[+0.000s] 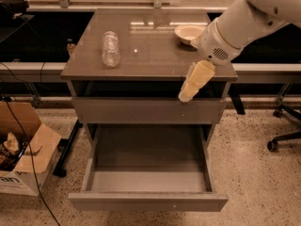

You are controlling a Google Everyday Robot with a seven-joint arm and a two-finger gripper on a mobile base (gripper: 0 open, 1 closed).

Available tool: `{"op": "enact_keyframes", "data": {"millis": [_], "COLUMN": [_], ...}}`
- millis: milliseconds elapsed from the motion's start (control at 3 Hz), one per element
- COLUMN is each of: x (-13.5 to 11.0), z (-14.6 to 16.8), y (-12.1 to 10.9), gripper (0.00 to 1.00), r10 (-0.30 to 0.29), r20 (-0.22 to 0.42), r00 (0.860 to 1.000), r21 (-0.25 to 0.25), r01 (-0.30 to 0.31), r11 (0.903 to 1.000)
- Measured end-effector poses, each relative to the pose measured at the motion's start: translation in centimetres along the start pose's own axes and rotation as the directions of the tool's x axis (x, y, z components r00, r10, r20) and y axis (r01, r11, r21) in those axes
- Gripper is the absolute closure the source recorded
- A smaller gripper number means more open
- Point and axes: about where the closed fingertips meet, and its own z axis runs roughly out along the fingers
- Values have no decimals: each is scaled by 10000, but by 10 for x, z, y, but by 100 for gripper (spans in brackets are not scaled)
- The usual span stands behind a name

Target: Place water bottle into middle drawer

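The water bottle [110,48] is a small clear plastic bottle lying on its side on the left part of the cabinet top [150,55]. The middle drawer [148,180] is pulled open below the upper grey drawer front [148,111]; its grey interior holds nothing. My gripper [186,96] hangs from the white arm [244,25] at the right front edge of the cabinet top, pointing down and left. It is far to the right of the bottle and holds nothing that I can see.
A white bowl [189,32] sits on the cabinet top at the back right, just behind my arm. An open cardboard box [21,152] stands on the floor at the left with cables beside it. An office chair base [284,138] is at the right.
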Motion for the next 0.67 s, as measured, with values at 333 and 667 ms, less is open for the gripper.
{"op": "enact_keyframes", "data": {"millis": [333,667], "x": [0,-8], "z": [0,8], "y": [0,-1], "gripper": [0,0], "r10": [0,-10], "r20": [1,282], "r00": [10000,9996], "r21": [1,401], "r01": [0,-1], "r11": [10000,9992]}}
